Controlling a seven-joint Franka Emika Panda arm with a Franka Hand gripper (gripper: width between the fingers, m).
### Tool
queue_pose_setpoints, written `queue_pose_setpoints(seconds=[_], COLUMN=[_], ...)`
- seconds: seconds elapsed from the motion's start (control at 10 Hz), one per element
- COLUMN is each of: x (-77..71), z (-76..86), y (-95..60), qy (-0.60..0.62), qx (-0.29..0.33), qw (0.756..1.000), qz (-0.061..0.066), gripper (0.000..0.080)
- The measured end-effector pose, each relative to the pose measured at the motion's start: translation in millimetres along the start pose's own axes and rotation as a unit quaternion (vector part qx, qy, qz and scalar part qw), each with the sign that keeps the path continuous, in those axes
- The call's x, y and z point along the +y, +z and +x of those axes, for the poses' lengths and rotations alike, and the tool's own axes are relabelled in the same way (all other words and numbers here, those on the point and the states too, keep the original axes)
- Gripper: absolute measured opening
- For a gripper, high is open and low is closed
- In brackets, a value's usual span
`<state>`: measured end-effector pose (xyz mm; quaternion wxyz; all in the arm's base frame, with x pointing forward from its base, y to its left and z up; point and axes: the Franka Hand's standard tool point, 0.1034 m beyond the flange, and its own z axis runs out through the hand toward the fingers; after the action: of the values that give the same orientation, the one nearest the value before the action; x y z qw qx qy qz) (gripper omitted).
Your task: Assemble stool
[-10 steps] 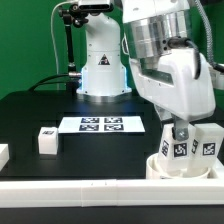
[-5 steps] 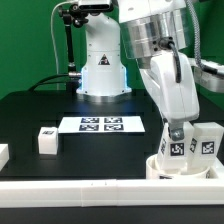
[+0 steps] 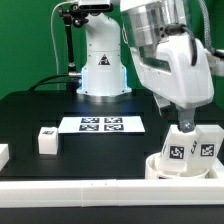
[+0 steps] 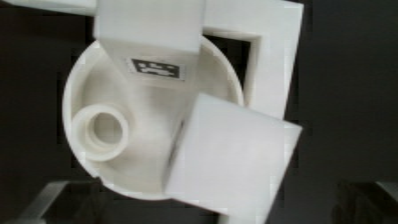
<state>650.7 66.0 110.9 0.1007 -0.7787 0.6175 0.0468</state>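
In the exterior view, the big white arm (image 3: 175, 60) leans over the exterior view's right side of the black table (image 3: 40, 105). Its gripper (image 3: 183, 126) points down, just above the stool parts. The fingertips are small and dark here, so I cannot tell if they are spread or pressed together, or if they touch anything. Right under the gripper sits the round seat disc (image 3: 160, 169), close to the long white border rail (image 3: 80, 190). Two short legs stand up in the disc, side by side. The near leg (image 3: 178, 150) is right below the gripper, and the second leg (image 3: 207, 148) is beside it, toward the exterior view's right. Each one has a square black-and-white tag with a blocky pattern. A loose leg (image 3: 46, 140) with a tag on top lies far away, on the exterior view's left. The flat marker board (image 3: 100, 124) lies between it and the disc, with two rows of the same kind of tags. In the wrist view, the seat disc (image 4: 111, 95) fills most of the picture and has a round hole (image 4: 100, 126) in it. One leg (image 4: 157, 50) crosses over the disc and shows a blocky tag. Another blocky white leg (image 4: 240, 150) is very close and blurry. The gripper's fingers cannot be made out here.
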Motion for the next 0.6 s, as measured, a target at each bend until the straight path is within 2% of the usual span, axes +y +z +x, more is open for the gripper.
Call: queue_pose_setpoints(seconds=[0.4, 0.6], x=[-0.9, -2.0], z=[-1.3, -4.7], y=[-1.3, -2.1], qy=[-0.147, -0.294], qx=[0.001, 0.021], qw=[0.989, 0.955], qz=[0.001, -0.017], gripper=[0.0648, 0.0648])
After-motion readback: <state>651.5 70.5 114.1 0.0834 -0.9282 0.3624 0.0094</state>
